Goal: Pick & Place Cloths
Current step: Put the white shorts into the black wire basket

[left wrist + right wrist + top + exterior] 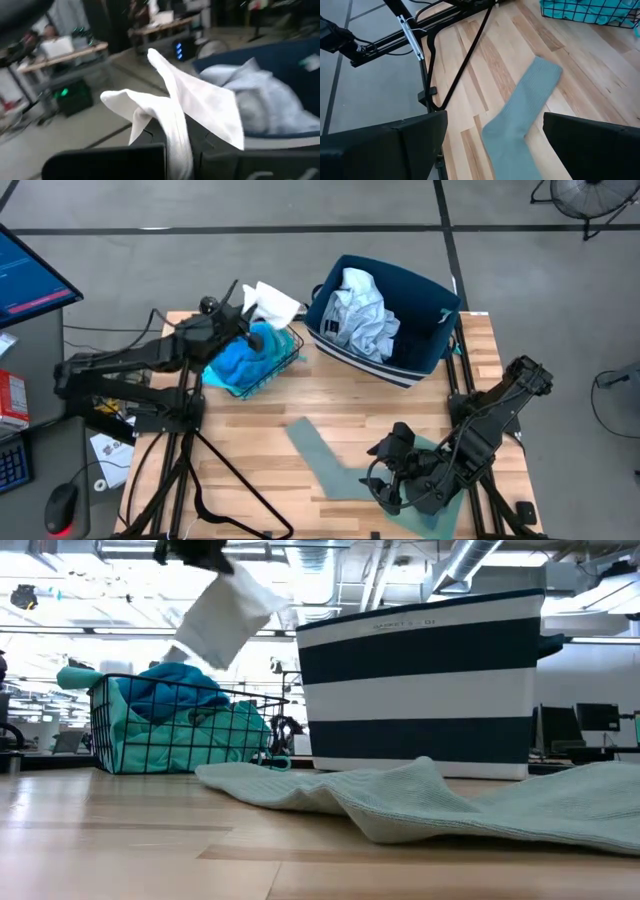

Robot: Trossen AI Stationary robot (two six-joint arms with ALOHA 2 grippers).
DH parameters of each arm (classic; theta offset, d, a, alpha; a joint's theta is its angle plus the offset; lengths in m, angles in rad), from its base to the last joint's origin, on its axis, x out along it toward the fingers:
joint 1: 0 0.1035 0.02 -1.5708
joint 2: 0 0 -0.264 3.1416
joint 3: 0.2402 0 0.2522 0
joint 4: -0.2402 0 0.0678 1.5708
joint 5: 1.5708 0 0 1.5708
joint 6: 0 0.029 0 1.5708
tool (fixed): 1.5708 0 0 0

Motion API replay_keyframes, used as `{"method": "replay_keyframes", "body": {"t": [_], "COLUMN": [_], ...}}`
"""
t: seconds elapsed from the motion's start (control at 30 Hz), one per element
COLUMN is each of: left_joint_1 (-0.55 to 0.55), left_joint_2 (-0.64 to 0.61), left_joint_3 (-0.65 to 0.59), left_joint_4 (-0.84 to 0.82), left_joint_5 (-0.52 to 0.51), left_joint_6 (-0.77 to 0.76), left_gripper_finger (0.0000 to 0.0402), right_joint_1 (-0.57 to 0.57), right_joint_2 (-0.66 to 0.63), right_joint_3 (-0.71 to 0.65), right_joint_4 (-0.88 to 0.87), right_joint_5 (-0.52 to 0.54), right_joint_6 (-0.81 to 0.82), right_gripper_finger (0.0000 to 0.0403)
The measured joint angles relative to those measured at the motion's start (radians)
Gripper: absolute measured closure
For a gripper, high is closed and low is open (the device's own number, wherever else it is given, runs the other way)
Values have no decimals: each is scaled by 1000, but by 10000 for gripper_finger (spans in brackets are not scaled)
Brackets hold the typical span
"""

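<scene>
My left gripper (243, 315) is raised over the far side of the wire basket (262, 365), shut on a white cloth (271, 302). The basket holds bright turquoise cloths (238, 360). A pale blue-white cloth (362, 315) lies inside the navy bin (432, 340). A long grey-green, sock-shaped cloth (318, 457) lies flat on the table. Its near right end runs under my right gripper (408, 478). That gripper hangs above it, open, with the cloth (522, 117) showing between its fingers. My left gripper pinches the white cloth between its two fingers at a bunched fold (176, 142). The fingers lie about level and point toward the bin. The cloth is lifted clear of the basket. Its free end (225, 615) fans out and droops past the fingertips.
The navy bin (430, 690) stands at the table's far right, with the basket (175, 735) to its left. Bare wood lies between them and the grey-green cloth. A monitor (25, 275) and a mouse (62, 507) sit off the table's left side.
</scene>
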Motion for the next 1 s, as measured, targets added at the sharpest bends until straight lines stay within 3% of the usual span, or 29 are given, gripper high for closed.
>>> {"method": "replay_keyframes", "body": {"t": [0.2,0.33,0.67,0.83,1.0], "left_joint_1": [86,107,140,141,141], "left_joint_2": [19,28,28,26,15], "left_joint_3": [-118,-242,-454,-469,-469], "left_joint_4": [-10,-9,-4,11,41], "left_joint_5": [84,99,278,327,386], "left_joint_6": [-129,-268,-507,-553,-535], "left_gripper_finger": [398,397,389,361,302], "right_joint_1": [0,0,0,0,0], "right_joint_2": [0,0,0,0,0], "right_joint_3": [0,0,0,0,0], "right_joint_4": [5,8,17,17,17], "right_joint_5": [0,0,11,17,17], "right_joint_6": [3,3,3,2,2], "right_gripper_finger": [81,81,81,81,81]}}
